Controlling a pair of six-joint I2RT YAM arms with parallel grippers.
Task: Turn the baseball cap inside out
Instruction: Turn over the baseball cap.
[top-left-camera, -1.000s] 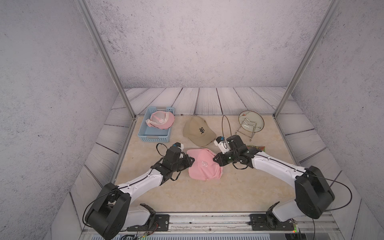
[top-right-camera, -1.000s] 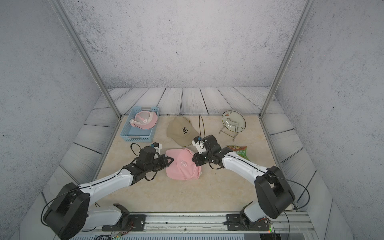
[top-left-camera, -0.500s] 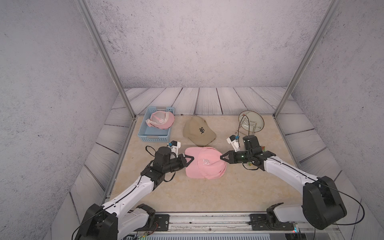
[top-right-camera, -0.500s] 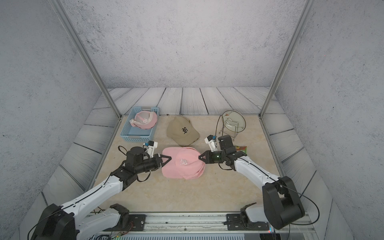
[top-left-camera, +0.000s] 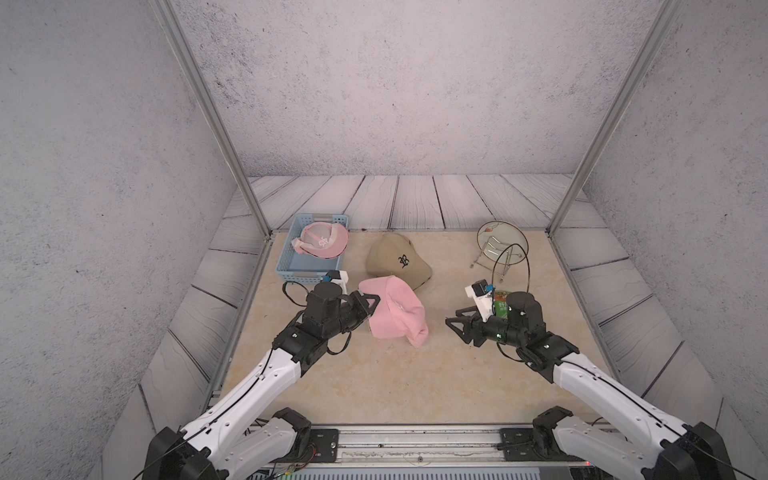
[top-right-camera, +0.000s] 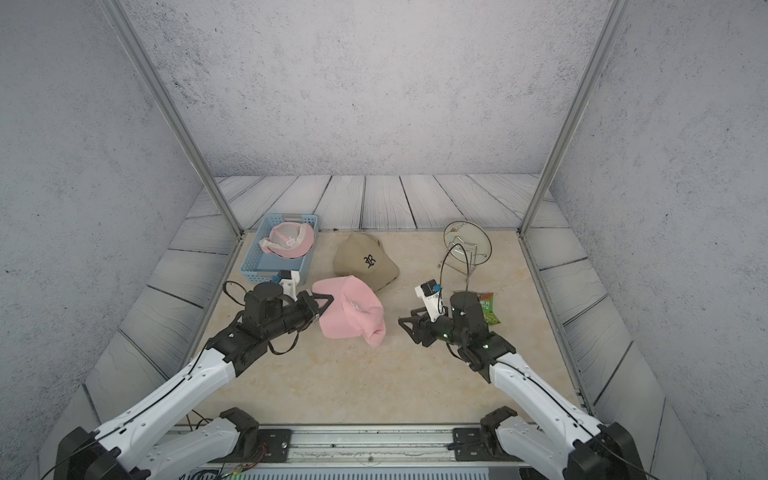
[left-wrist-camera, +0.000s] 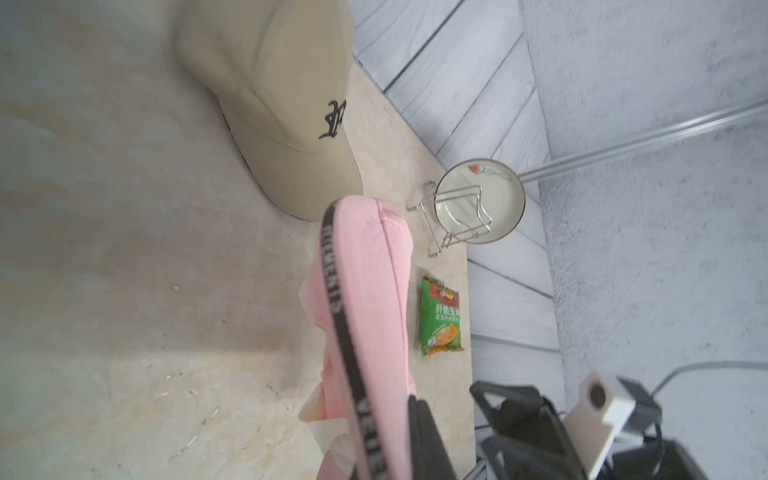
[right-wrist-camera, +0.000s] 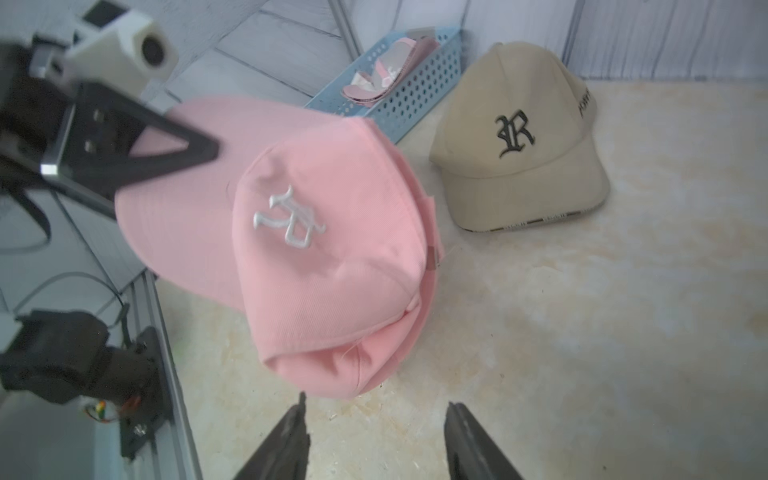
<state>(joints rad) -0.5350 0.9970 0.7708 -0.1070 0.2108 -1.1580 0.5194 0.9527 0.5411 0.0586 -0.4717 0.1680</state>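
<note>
Pink fabric baseball cap (top-left-camera: 395, 316), brim clamped by left fingers (right-wrist-camera: 195, 151); right fingers (right-wrist-camera: 286, 444), parted and empty, should push crown inward.

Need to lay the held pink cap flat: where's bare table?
Widest: front table between left arm and right arm. Smaller: between tan cap and plate stand. Crowded back left: blue basket, tan cap, held pink cap; snack packet by right arm.

In both top views the right arm (top-right-camera: 465, 318) hides part of the snack packet (top-right-camera: 487, 307), and the pink cap (top-right-camera: 349, 309) overlaps the brim of the tan cap (top-right-camera: 361, 253). The wrist view's edge cuts off the right hand (right-wrist-camera: 376, 401).
</note>
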